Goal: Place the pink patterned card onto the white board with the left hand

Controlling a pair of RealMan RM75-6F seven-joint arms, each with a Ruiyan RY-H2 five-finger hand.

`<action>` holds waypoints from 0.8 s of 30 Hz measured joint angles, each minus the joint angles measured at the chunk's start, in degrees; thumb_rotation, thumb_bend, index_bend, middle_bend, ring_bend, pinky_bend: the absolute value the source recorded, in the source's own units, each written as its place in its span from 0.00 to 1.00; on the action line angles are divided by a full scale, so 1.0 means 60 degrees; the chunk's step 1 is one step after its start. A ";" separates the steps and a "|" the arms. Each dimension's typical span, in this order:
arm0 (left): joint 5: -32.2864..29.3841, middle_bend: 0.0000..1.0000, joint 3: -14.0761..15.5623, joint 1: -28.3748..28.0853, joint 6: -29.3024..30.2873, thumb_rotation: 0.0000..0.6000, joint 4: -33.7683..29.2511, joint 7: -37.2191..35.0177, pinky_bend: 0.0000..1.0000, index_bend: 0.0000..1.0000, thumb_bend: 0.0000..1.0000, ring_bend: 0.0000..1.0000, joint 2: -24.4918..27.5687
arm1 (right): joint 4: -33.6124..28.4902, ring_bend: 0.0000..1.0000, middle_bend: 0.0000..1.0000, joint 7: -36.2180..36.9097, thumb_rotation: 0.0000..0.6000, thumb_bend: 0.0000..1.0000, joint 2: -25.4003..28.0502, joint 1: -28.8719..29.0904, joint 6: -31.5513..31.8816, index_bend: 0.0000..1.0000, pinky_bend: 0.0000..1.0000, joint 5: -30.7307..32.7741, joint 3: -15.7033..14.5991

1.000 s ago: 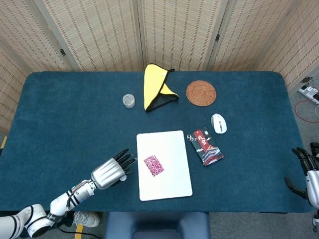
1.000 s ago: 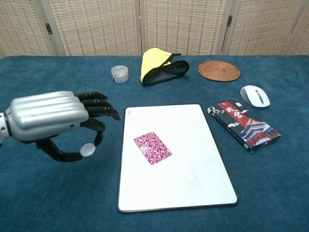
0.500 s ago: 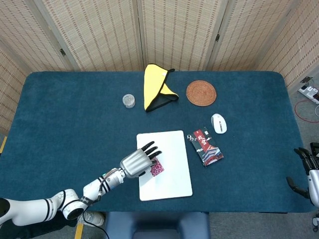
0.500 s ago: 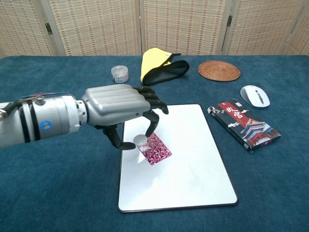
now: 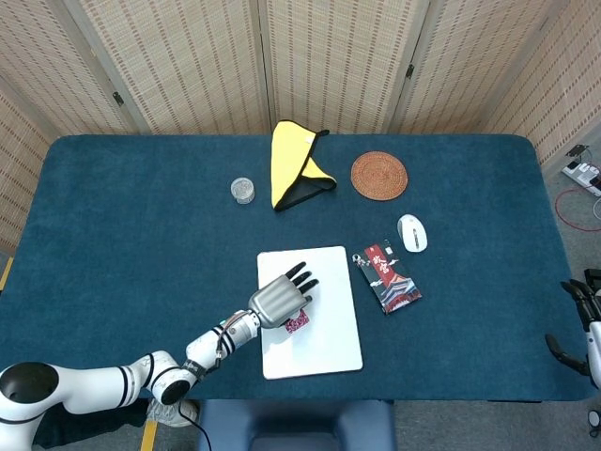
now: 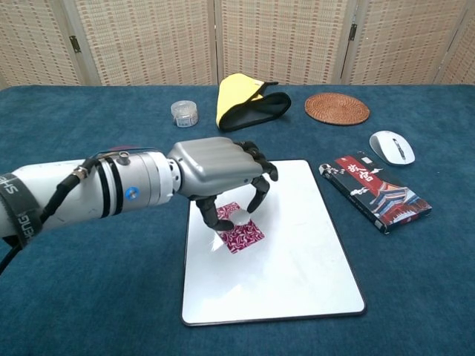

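The pink patterned card (image 6: 242,234) lies flat on the left part of the white board (image 6: 297,259), which sits near the table's front edge. My left hand (image 6: 221,169) is directly over the card with its fingers curled downward and spread apart. The thumb and a finger hold a small white disk over the middle of the card, and the card does not look lifted. In the head view the left hand (image 5: 280,298) covers most of the card (image 5: 298,324) on the board (image 5: 329,334). My right hand (image 5: 584,324) hangs at the table's far right edge, fingers apart and holding nothing.
A red-and-black box (image 6: 375,191) lies just right of the board, with a white mouse (image 6: 392,146) behind it. Further back stand a woven coaster (image 6: 337,108), a yellow pouch (image 6: 245,100) and a small clear jar (image 6: 185,113).
My left hand has swung right from the bare table beside the board to a spot over the card and come down onto it. The card has stayed in place.
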 measured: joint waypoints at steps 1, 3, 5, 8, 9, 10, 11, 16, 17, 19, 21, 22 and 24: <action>-0.0076 0.17 0.0013 -0.0027 -0.0005 1.00 0.0025 0.0078 0.00 0.48 0.36 0.12 -0.0025 | 0.0019 0.21 0.16 0.0018 1.00 0.31 -0.0003 -0.0001 -0.0006 0.14 0.16 0.0002 -0.0001; -0.0276 0.17 0.0049 -0.0081 -0.0012 1.00 0.0072 0.0274 0.00 0.46 0.36 0.11 -0.0068 | 0.0052 0.21 0.16 0.0056 1.00 0.31 -0.0009 0.0000 -0.0015 0.14 0.16 -0.0003 -0.0002; -0.0510 0.17 0.0090 -0.0123 -0.0020 1.00 0.0091 0.0456 0.00 0.42 0.35 0.10 -0.0083 | 0.0070 0.21 0.16 0.0078 1.00 0.31 -0.0011 0.0000 -0.0015 0.14 0.16 -0.0010 -0.0002; -0.0903 0.15 0.0147 -0.0164 -0.0055 1.00 0.0021 0.0655 0.00 0.27 0.35 0.08 -0.0037 | 0.0096 0.21 0.16 0.0103 1.00 0.31 -0.0006 -0.0009 -0.0009 0.14 0.16 -0.0006 0.0001; -0.1033 0.14 0.0165 -0.0175 -0.0064 1.00 -0.0033 0.0705 0.00 0.23 0.35 0.07 -0.0006 | 0.0101 0.21 0.16 0.0106 1.00 0.31 -0.0006 -0.0009 -0.0012 0.14 0.16 -0.0001 0.0003; -0.1156 0.14 0.0184 -0.0186 -0.0064 1.00 -0.0102 0.0759 0.00 0.21 0.35 0.07 0.0032 | 0.0102 0.21 0.16 0.0108 1.00 0.31 -0.0006 -0.0008 -0.0012 0.14 0.16 -0.0004 0.0005; -0.1280 0.14 0.0208 -0.0195 -0.0039 1.00 -0.0208 0.0816 0.00 0.18 0.35 0.07 0.0089 | 0.0101 0.21 0.16 0.0108 1.00 0.31 -0.0008 -0.0006 -0.0009 0.14 0.16 -0.0013 0.0006; -0.1480 0.14 0.0157 -0.0062 0.0397 1.00 -0.0649 0.0571 0.00 0.17 0.35 0.07 0.0347 | 0.0095 0.21 0.16 0.0132 1.00 0.31 0.0004 -0.0026 0.0034 0.14 0.16 -0.0033 0.0007; -0.1509 0.14 0.0118 0.0032 0.0585 1.00 -0.0782 0.0396 0.00 0.17 0.35 0.07 0.0448 | 0.0097 0.21 0.16 0.0141 1.00 0.31 0.0011 -0.0034 0.0044 0.14 0.16 -0.0029 0.0009; -0.1557 0.14 0.0061 0.0216 0.0909 1.00 -0.1002 0.0124 0.00 0.18 0.35 0.07 0.0653 | 0.0114 0.21 0.16 0.0171 1.00 0.31 0.0025 -0.0046 0.0060 0.14 0.16 -0.0024 0.0013; -0.1644 0.14 0.0009 0.0464 0.1291 1.00 -0.1280 -0.0133 0.00 0.19 0.35 0.07 0.0999 | 0.0122 0.21 0.16 0.0184 1.00 0.31 0.0047 -0.0052 0.0067 0.14 0.16 -0.0033 0.0012; -0.1695 0.14 -0.0011 0.0578 0.1446 1.00 -0.1405 -0.0224 0.00 0.19 0.35 0.07 0.1173 | 0.0125 0.21 0.16 0.0187 1.00 0.31 0.0052 -0.0051 0.0059 0.14 0.16 -0.0034 0.0011; -0.1808 0.14 -0.0045 0.0885 0.1841 1.00 -0.1697 -0.0417 0.00 0.20 0.35 0.07 0.1618 | 0.0132 0.21 0.16 0.0221 1.00 0.31 0.0063 -0.0039 0.0032 0.14 0.16 -0.0052 0.0004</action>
